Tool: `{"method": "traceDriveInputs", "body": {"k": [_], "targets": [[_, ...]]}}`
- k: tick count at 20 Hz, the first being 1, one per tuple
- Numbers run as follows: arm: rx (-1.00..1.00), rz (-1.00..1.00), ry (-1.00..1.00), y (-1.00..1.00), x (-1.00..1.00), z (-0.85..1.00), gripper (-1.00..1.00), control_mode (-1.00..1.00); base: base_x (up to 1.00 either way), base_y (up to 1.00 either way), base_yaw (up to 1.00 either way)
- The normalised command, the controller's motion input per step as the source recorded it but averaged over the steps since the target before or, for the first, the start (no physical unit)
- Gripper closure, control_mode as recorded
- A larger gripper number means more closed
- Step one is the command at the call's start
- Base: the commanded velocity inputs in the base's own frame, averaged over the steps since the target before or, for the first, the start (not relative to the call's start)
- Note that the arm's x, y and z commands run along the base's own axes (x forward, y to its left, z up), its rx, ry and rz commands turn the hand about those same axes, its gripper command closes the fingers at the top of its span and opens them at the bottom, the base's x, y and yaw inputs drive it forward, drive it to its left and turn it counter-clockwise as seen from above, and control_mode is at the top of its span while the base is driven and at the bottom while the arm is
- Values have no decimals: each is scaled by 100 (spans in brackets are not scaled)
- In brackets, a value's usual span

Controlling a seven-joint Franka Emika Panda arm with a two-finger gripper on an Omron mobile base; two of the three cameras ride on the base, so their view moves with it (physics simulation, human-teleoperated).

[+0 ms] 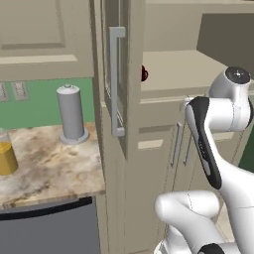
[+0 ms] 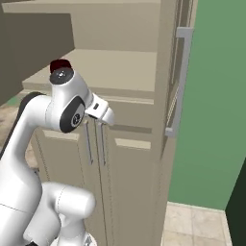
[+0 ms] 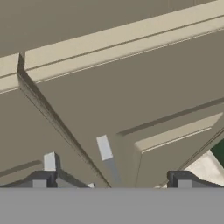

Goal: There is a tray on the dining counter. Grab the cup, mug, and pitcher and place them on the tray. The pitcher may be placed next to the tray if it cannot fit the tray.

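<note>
Claw (image 3: 111, 181) spread, empty, close before cabinet doors (image 3: 131, 109).

arm (image 1: 225, 163): glossy white rounded links | dark grey-black joint bands | round grey cap on joint

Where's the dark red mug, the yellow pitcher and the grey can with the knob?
mug (image 1: 144, 74), left base view: its rounded side peeking past the tall cabinet.
pitcher (image 1: 7, 158), left base view: its yellow-orange lower body.
grey canister (image 1: 71, 114), left base view: its upright side.
</note>
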Motion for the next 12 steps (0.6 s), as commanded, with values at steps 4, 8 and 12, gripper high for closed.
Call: {"method": "traceDriveInputs", "body": {"k": [4, 8, 12], "targets": [[0, 0, 0, 0, 0, 0, -100, 100, 41, 0, 0], [0, 0, 0, 0, 0, 0, -100, 100, 28, 0, 0], [0, 0, 0, 0, 0, 0, -100, 100, 36, 0, 0]]}}
